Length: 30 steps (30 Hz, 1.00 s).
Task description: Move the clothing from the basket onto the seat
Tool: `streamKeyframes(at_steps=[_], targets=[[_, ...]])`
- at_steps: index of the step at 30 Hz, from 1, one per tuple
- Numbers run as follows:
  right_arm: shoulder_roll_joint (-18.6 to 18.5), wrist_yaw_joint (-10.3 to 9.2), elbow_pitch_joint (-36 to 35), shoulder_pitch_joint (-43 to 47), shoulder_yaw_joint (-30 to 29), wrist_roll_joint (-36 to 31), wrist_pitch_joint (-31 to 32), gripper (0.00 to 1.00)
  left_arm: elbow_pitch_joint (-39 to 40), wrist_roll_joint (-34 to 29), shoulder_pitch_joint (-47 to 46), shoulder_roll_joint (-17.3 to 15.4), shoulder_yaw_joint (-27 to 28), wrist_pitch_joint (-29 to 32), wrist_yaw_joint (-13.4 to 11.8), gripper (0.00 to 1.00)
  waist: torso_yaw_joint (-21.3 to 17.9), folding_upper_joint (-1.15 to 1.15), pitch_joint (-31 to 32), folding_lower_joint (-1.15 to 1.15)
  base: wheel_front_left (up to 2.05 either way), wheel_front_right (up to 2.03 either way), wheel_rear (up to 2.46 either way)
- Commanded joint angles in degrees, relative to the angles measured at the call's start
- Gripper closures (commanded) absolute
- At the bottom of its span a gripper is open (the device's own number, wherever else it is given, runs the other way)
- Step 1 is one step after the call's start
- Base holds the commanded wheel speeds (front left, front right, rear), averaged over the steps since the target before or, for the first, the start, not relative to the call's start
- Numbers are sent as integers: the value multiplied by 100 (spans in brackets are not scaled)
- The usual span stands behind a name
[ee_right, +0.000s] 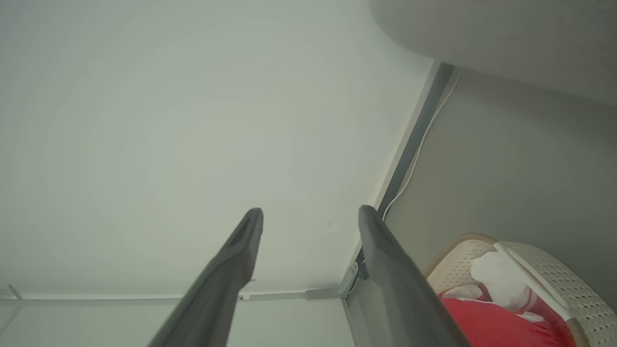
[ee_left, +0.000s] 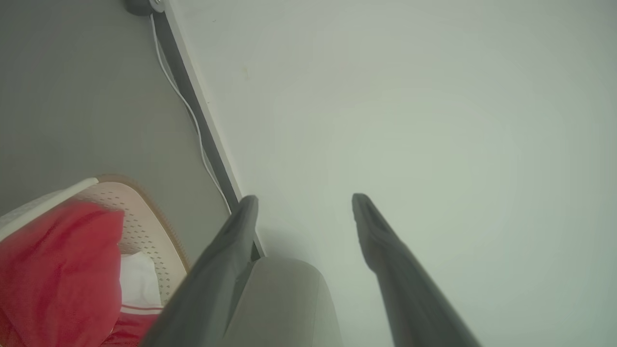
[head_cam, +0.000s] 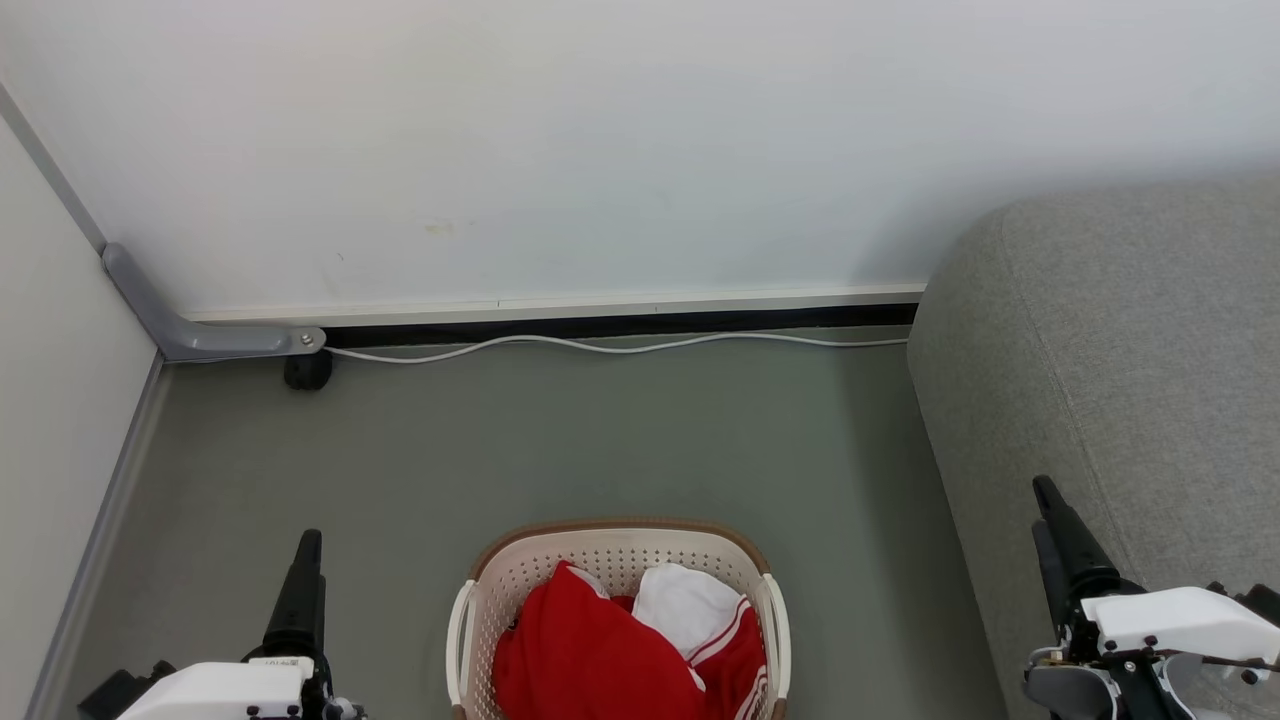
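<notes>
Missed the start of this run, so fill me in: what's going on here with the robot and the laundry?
Nothing is being handled yet. The red-and-white clothing lies heaped in the basket, which stands on the floor between the robot's arms. The left tool and the right tool are both open and empty, one on each side of the basket. The seat is on the robot's right, with no clothing on the part in view.

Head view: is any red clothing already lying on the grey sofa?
No, the clothing sits inside the basket on the floor, apart from the sofa.
</notes>
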State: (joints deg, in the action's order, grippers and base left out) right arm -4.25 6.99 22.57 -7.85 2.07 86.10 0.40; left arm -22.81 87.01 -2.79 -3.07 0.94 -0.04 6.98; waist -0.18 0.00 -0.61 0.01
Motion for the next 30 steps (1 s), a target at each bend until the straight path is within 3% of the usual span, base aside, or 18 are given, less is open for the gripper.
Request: streamKeyframes(at_steps=[1,30], targets=[[-132,17,-80,-340,123,-135,-102,0,115,-217,-361,-145,59,-58,17,0,-2,0,-3,-1,0,0,0],[-297,28,431,-917,390,-2456,-575,0,58,-2691,-638,-346,-64,-530,28,0,-54,0,-32,-1,0,0,0]])
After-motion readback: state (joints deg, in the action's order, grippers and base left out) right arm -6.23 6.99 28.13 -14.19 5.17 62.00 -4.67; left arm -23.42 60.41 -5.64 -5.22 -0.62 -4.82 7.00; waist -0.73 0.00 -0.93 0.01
